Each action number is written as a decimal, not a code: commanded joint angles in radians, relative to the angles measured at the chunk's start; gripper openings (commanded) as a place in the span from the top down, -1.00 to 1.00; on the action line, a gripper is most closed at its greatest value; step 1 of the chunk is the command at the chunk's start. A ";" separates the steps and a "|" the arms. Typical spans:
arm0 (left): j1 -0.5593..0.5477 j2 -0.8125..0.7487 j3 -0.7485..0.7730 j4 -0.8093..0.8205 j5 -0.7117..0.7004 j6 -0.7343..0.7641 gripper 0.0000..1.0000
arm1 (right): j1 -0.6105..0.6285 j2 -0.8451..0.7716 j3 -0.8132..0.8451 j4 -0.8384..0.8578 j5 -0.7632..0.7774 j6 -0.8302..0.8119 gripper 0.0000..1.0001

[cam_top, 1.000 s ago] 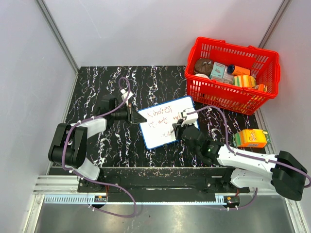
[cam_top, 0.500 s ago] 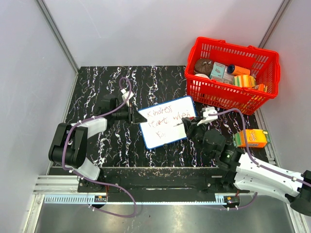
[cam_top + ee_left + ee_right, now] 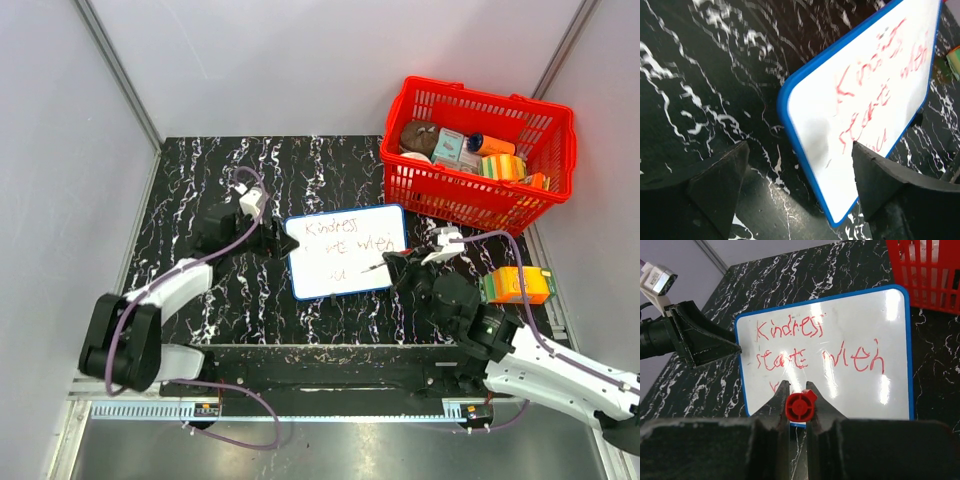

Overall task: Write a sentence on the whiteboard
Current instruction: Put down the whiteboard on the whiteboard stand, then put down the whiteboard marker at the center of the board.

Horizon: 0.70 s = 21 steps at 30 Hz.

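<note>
Currently flat on the black marbled bench (image 3: 200,170): whiteboard (image 3: 345,252), red sentence (image 3: 350,238) in three short lines, "Kindness" on top. At whiteboard's left edge: left gripper (image 3: 272,240), spread wide, a board corner between its fingers. At whiteboard's right near edge: right gripper (image 3: 796,385), pinched tight on a red marker (image 3: 801,406), tip aimed at the board. Beyond whiteboard's far right corner: red basket (image 3: 460,195) of groceries

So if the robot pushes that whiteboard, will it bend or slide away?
Probably stiff: the whiteboard lies flat with straight blue edges, no sag. It likely slides easily, being thin and flat on the smooth-looking table. The left gripper stands open at its edge, not clamping it, so a push may well shift it.
</note>
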 commanded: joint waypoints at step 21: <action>-0.063 -0.618 0.086 -0.346 -0.537 -0.203 -0.98 | -0.006 -0.305 -0.367 -0.357 -0.278 1.007 1.00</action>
